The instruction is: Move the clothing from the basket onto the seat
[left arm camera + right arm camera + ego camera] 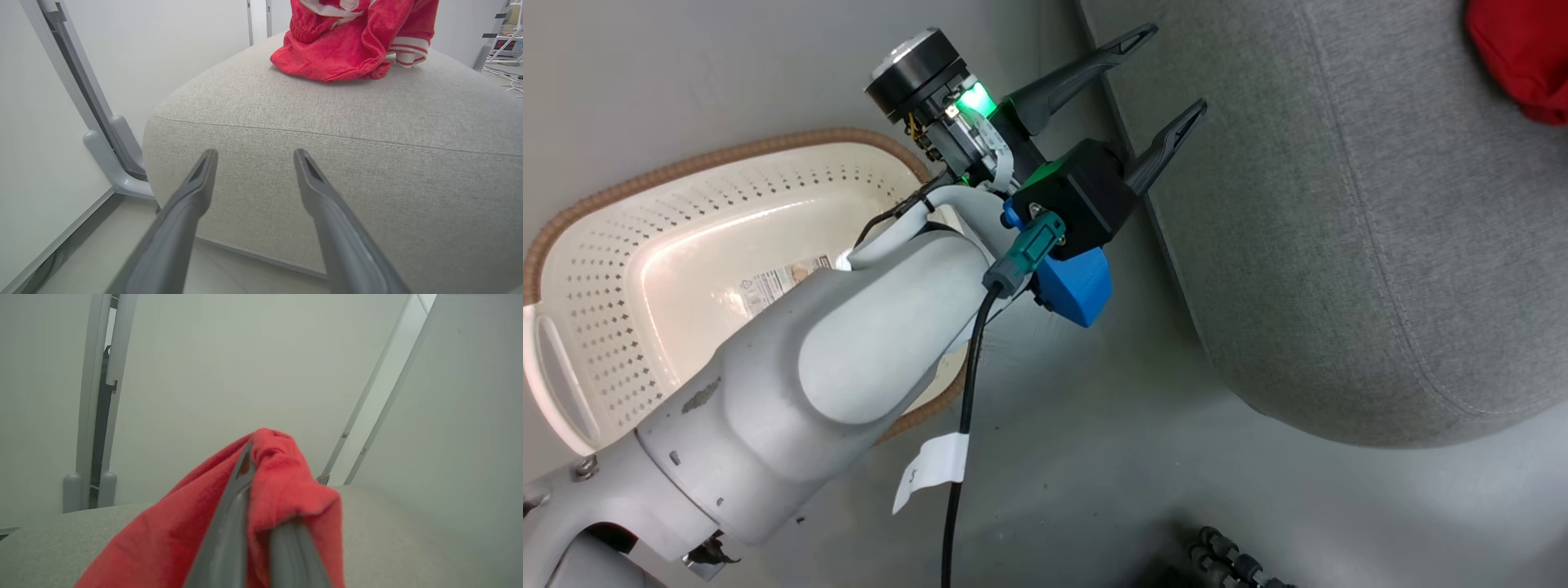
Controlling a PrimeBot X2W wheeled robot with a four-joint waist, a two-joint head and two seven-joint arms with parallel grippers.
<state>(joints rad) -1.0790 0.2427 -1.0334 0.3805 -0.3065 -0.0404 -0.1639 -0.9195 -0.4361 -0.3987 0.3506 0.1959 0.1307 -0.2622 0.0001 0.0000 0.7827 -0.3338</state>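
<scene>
– Right gripper [255,465] is clenched on a fold of the clothing [286,490], red fabric draped over its right finger, up over the seat [408,547]. What makes a clean set-down from here?
– Lower first, I'd say, until the cloth carries its own weight on the cushion. Then part the jaws wide and draw back along the fingers' own line, so no fold rides up on a tip.
– Where on the cushion?
– Well in from the rounded edge. In the head view the red sits at 2 o'clock, far up the seat, which looks safe (near the stitched seam a loose sleeve could slide off).
– And the left gripper [1176,67]?
– Released, fingers spread and holding nothing, aimed at the seat's side. In its own wrist view the red heap rests on the cushion top at 12 o'clock. Best to hold it clear of the cloth.
– Anything left in the basket [605,286]?
– It lies at 9 o'clock in the head view. What shows of its base is bare but for a sticker [776,282], though the left forearm [874,343] hides the near end. I judge this the last piece, or close.
</scene>
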